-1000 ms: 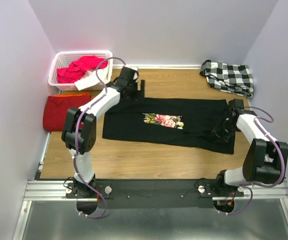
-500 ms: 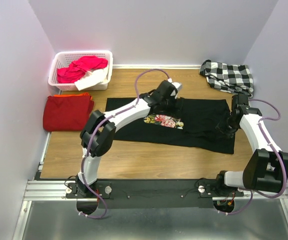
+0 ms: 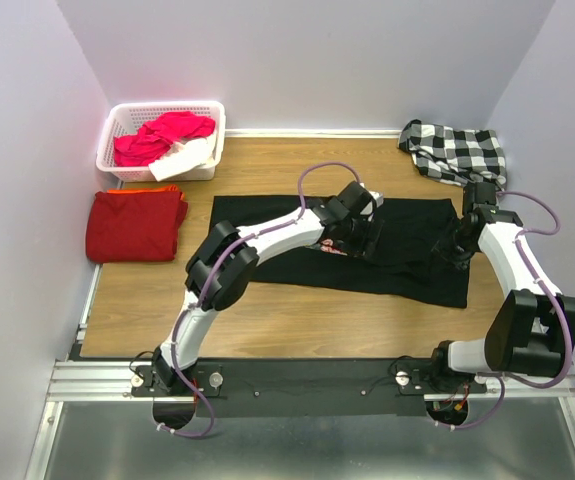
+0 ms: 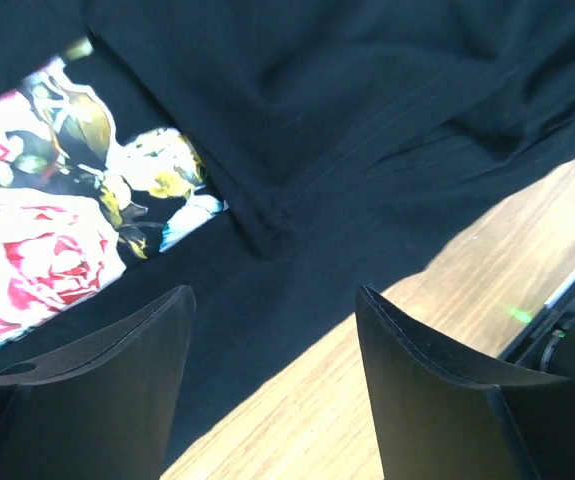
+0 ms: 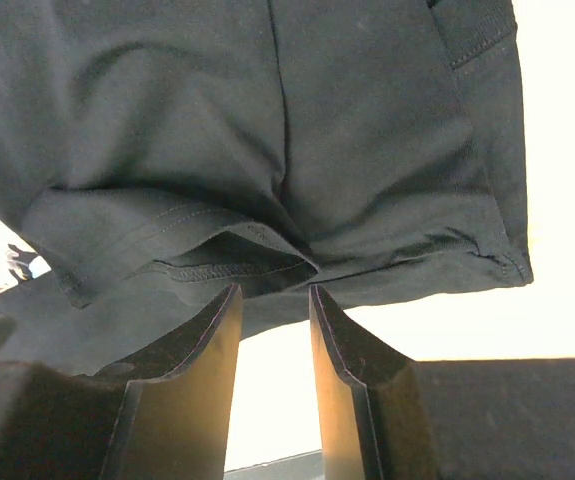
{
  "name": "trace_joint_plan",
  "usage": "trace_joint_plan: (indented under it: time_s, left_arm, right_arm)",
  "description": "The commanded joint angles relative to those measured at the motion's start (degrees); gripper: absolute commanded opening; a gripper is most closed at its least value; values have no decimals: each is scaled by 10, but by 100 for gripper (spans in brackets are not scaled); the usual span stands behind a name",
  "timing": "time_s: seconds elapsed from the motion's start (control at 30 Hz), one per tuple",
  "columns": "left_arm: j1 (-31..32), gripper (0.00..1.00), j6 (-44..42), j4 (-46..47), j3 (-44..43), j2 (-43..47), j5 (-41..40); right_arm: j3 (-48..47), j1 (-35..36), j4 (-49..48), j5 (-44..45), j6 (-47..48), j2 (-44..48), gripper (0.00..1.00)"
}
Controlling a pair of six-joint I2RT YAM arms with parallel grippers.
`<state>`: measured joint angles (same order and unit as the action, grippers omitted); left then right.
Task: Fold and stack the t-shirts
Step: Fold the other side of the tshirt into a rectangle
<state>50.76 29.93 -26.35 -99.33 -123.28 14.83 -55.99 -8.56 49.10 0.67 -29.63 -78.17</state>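
So, red shirt (image 3: 135,224) is folded at the table's (image 3: 267,320) left side, done. Black shirt (image 3: 252,215) lies mid-table, approx. half folded: right gripper (image 5: 272,290) hangs part open and empty over its right end, left gripper (image 4: 272,300) hangs over its middle w/ jaws apart, empty. To do, I think: finish the fold & stack.

open: table (image 3: 297,320) wood before black t-shirt (image 3: 407,275) | obstacles: basket (image 3: 167,105) far-left, checked cloth (image 3: 457,152) far-right, red t-shirt (image 3: 135,225) left
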Motion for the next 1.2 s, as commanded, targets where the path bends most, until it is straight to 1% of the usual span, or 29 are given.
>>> trace_joint_plan:
  time_s: [0.0,0.27,0.57,0.73,0.93,1.0,1.1,1.13,1.17]
  left_arm:
    - [4,74,26,-17,-17,-27,16]
    - [4,72,42,2,-39,-52,39]
    - [4,71,50,0,-68,-74,40]
    - [4,65,57,-4,-78,-95,31]
    - [4,61,58,-12,-79,-107,18]
    - [5,59,57,-12,-75,-108,16]
    - [4,47,58,-12,-68,-108,14]
    - [4,37,58,-15,-67,-107,8]
    - [4,31,58,-17,-63,-105,5]
  right_arm:
    - [6,3,-16,13,11,-2,42]
    - [11,3,-19,7,11,-1,42]
    - [13,3,-22,6,12,-2,42]
    - [15,3,-22,7,12,1,42]
    - [16,3,-23,7,12,6,42]
    - [16,3,-22,9,12,7,42]
    - [17,3,-23,9,12,6,42]
    - [17,3,-23,8,12,7,41]
    - [18,3,-22,9,12,7,41]
